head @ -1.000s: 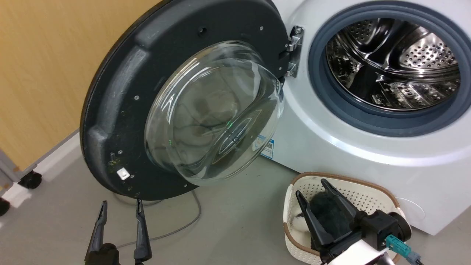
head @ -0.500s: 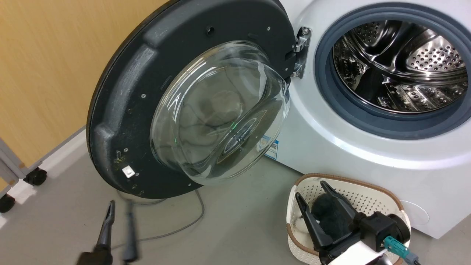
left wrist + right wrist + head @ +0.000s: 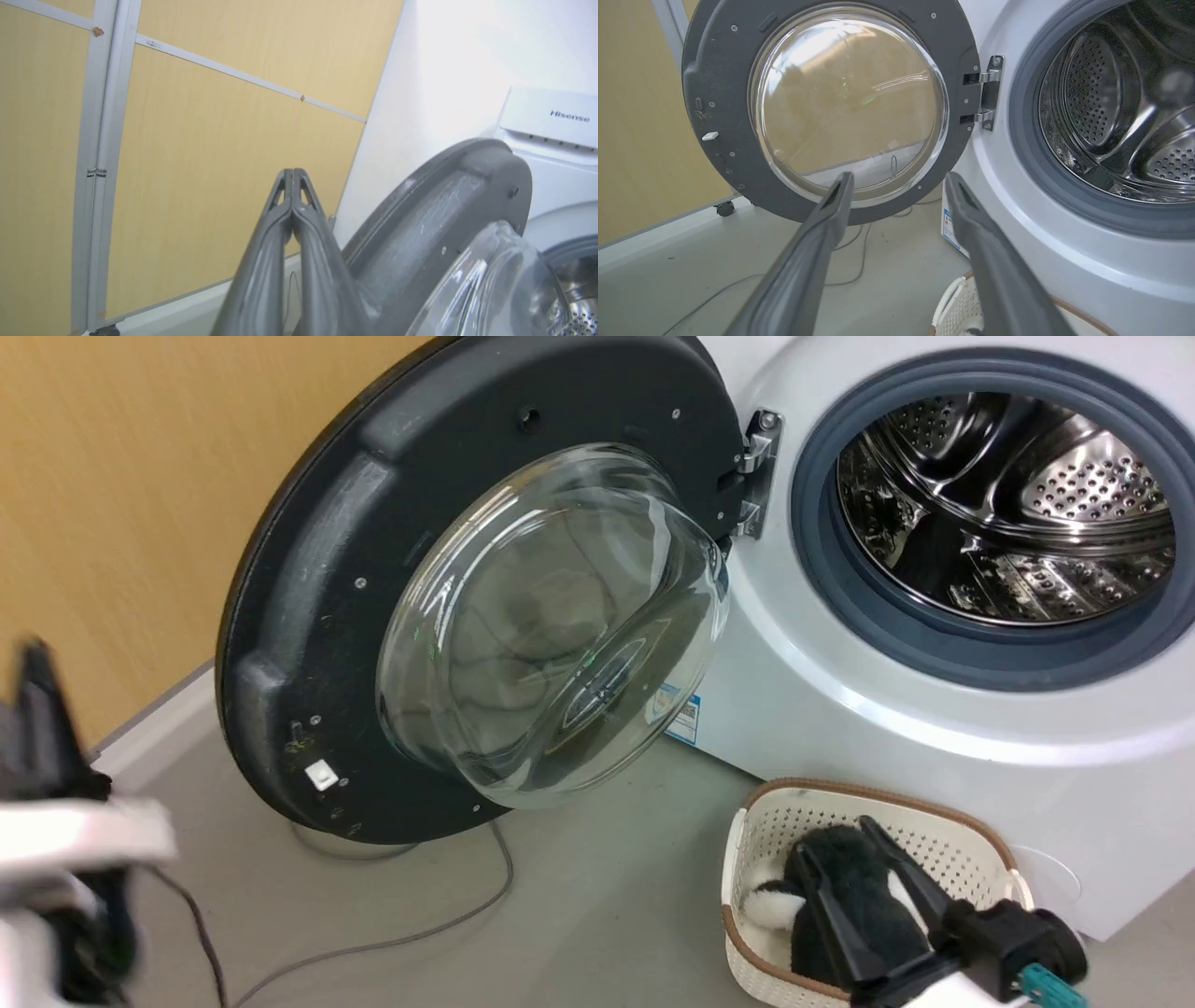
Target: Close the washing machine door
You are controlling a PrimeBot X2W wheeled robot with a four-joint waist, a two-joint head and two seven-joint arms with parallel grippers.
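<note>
The washing machine door (image 3: 308,569) stands swung wide open to the left on its metal hinge (image 3: 756,467), its clear glass bowl (image 3: 551,616) bulging toward me. The white washing machine (image 3: 840,709) shows its steel drum (image 3: 1008,504) inside a grey rubber ring. My left gripper (image 3: 35,658) is blurred at the far left, left of the door's rim and apart from it. In the left wrist view its fingers (image 3: 292,186) are pressed shut on nothing, with the door rim (image 3: 444,210) to their right. My right gripper (image 3: 840,845) hangs open over the basket; its wrist view faces the door (image 3: 724,93).
A cream perforated basket (image 3: 934,812) holding a dark and white plush thing (image 3: 826,868) sits on the floor before the machine. A grey cable (image 3: 420,919) trails across the grey floor under the door. A yellow wood wall (image 3: 112,523) stands behind the door.
My left arm has swung up and out to the far left, and its fingers have gone from open to shut. The right gripper has sunk slightly lower and to the right over the basket.
</note>
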